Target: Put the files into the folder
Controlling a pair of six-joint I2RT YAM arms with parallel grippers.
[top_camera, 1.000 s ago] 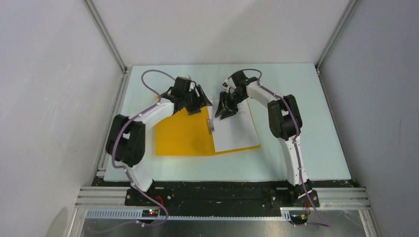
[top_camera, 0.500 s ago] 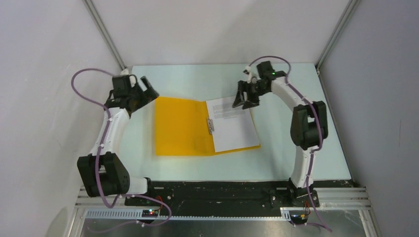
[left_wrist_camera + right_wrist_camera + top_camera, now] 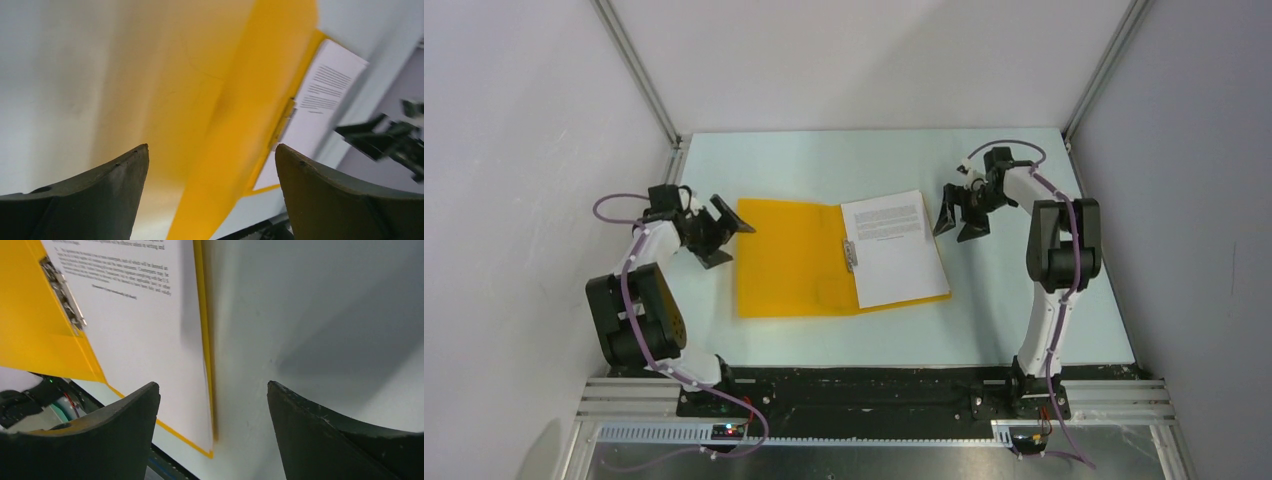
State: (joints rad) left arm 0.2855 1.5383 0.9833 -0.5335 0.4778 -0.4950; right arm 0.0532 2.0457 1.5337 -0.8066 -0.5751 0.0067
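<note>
Left gripper (image 3: pixel 721 237): jaws apart, empty, just beside the left edge of the folder (image 3: pixel 789 262), which lies open and flat on the table (image 3: pixel 824 160). The files (image 3: pixel 896 250) lie on its right cover, beside the clip (image 3: pixel 851 253). Right gripper (image 3: pixel 959 216): jaws apart, empty, near the sheets' right edge. Insertion appears complete. The next move probably calls for lifting the left cover and folding it over.

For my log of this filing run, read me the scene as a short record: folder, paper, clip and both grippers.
folder: open flat on the table, both orange-yellow covers showing
paper: white printed sheet lying on the right cover
clip: at the spine, by the paper's left edge; unclear whether it pins the paper
left gripper: open, holding nothing, at the folder's far left corner
right gripper: open, holding nothing, just right of the paper's far right corner
</note>
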